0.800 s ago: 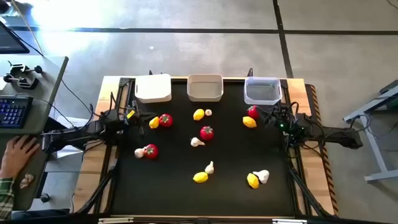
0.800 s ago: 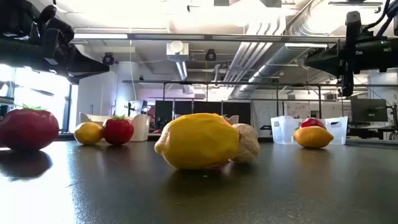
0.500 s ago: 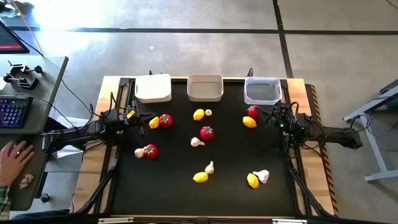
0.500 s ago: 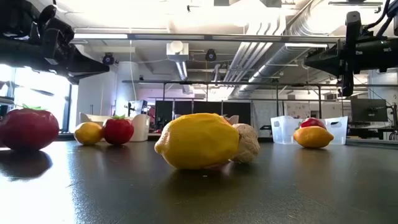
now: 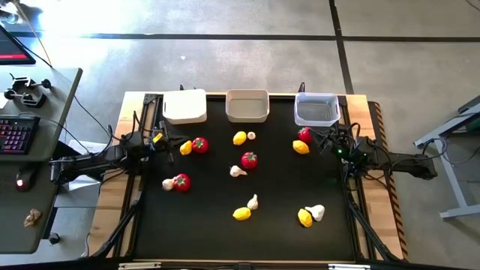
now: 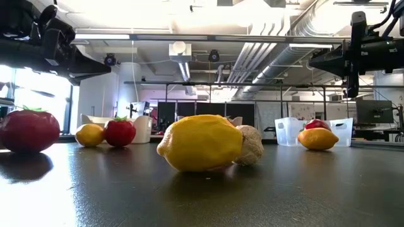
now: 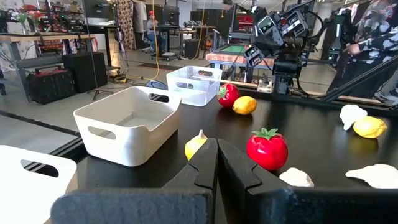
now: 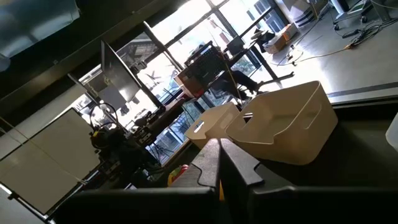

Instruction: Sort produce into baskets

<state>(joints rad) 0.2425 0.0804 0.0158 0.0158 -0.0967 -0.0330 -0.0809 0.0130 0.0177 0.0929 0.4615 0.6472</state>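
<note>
Three baskets stand in a row at the table's far edge: white [image 5: 185, 106], greyish-white [image 5: 247, 106] and clear [image 5: 316, 109]. Produce lies scattered on the black mat. There are red tomatoes [image 5: 249, 160] [image 5: 181, 181], yellow lemons [image 5: 241, 214] [image 5: 301, 147] and white garlic bulbs [image 5: 237, 172] [image 5: 316, 212]. My left gripper [image 5: 161, 139] hovers shut above the mat's left edge, near a lemon [image 5: 186, 148] and a tomato [image 5: 199, 145]. My right gripper [image 5: 326, 141] hovers shut at the right edge beside a tomato [image 5: 304, 135]. Both grippers show shut and empty in their wrist views [image 7: 216, 152] [image 8: 219, 155].
A desk with a keyboard [image 5: 16, 137] stands left of the table. Cables run along both arm bases. In the low view a lemon [image 6: 201, 142] with a garlic bulb behind it lies nearest the front edge. The middle of the mat holds a tomato and a garlic bulb.
A person's hand at the desk left of the table has drawn back out of view. Both arms and all the produce have kept still.
</note>
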